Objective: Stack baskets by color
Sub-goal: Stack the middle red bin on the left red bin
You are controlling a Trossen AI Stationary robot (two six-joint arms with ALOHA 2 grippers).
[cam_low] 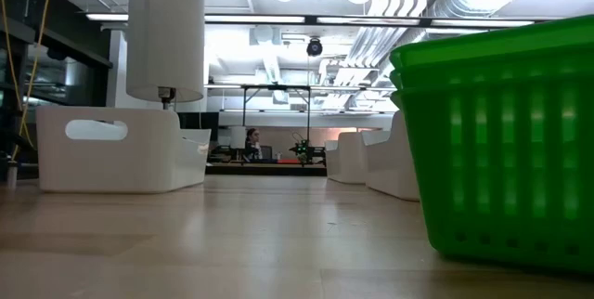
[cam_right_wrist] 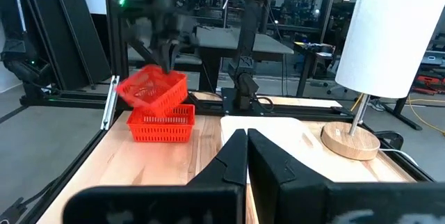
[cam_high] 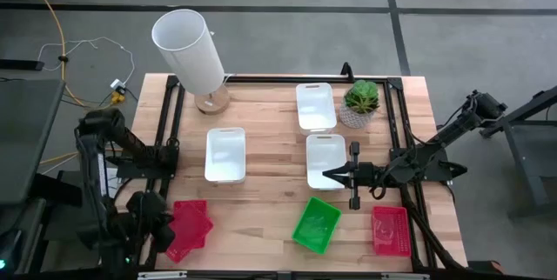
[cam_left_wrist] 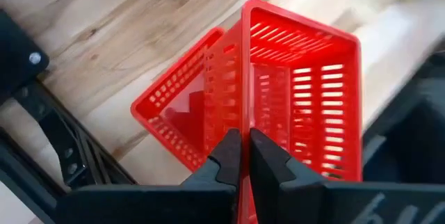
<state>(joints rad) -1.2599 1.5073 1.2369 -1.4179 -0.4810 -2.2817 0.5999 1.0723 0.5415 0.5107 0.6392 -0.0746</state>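
Our left gripper [cam_left_wrist: 240, 156] clamps a red basket's [cam_left_wrist: 306, 92] wall, tilted over another red basket [cam_left_wrist: 177, 109]. Our right gripper [cam_high: 334, 175], fingers together, hovers over a white basket [cam_high: 324, 151].

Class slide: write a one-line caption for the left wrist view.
Left gripper, fingers shut on a red basket's wall, holds it tilted over a second red basket.

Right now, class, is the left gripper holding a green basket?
No. In the left wrist view the left gripper is shut on the wall of a red basket, tilted over another red basket.
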